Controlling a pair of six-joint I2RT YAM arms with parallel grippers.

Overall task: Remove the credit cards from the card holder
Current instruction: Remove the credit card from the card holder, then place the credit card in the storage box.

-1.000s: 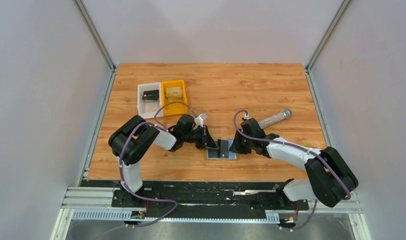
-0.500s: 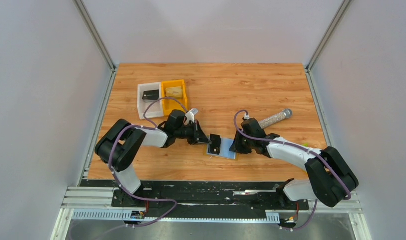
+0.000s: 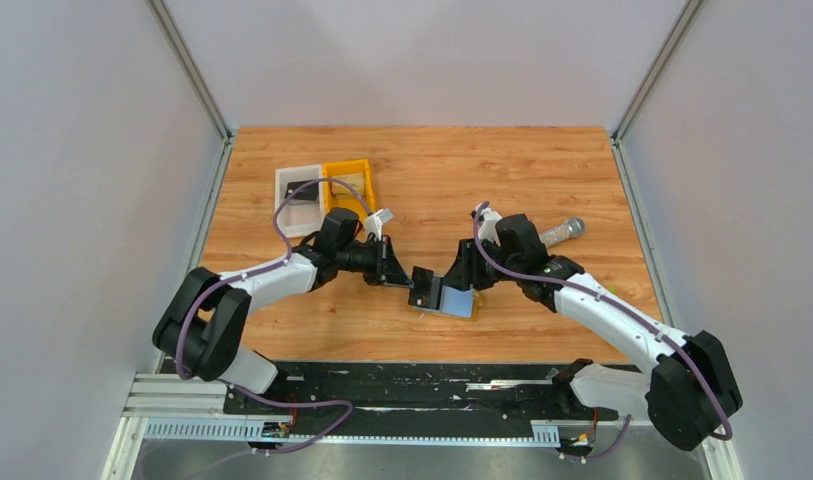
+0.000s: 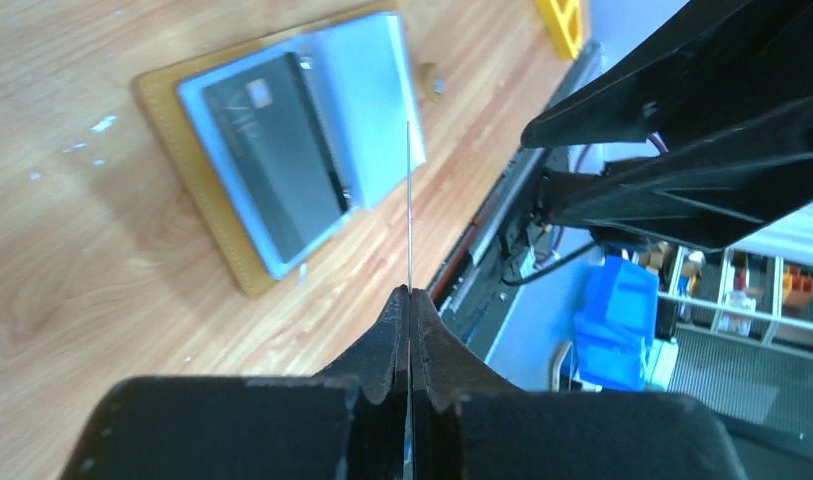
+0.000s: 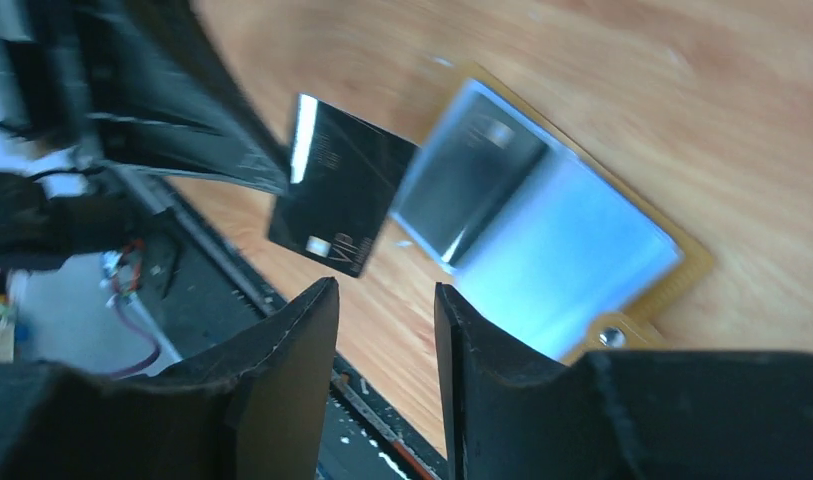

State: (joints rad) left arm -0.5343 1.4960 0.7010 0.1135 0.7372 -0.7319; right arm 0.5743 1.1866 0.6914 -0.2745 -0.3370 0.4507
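Note:
The card holder (image 3: 458, 301) lies open near the table's front edge, tan with light-blue panels. It also shows in the left wrist view (image 4: 214, 238) and the right wrist view (image 5: 592, 275). A dark card (image 4: 274, 170) still sits in one panel. My left gripper (image 3: 403, 277) is shut on a black credit card (image 3: 423, 287), held free just left of the holder. In the left wrist view the card is edge-on (image 4: 409, 200). In the right wrist view its face shows (image 5: 340, 198). My right gripper (image 3: 462, 272) is open and empty above the holder's right side.
A white bin (image 3: 298, 203) and an orange bin (image 3: 351, 170) stand at the back left, partly behind the left arm. A silver cylinder (image 3: 561, 232) lies behind the right arm. The table's front edge and black rail run just below the holder.
My left gripper has drawn the black card out of the holder and moved left with it. My right gripper has lifted off the holder. The holder has shifted and turned slightly.

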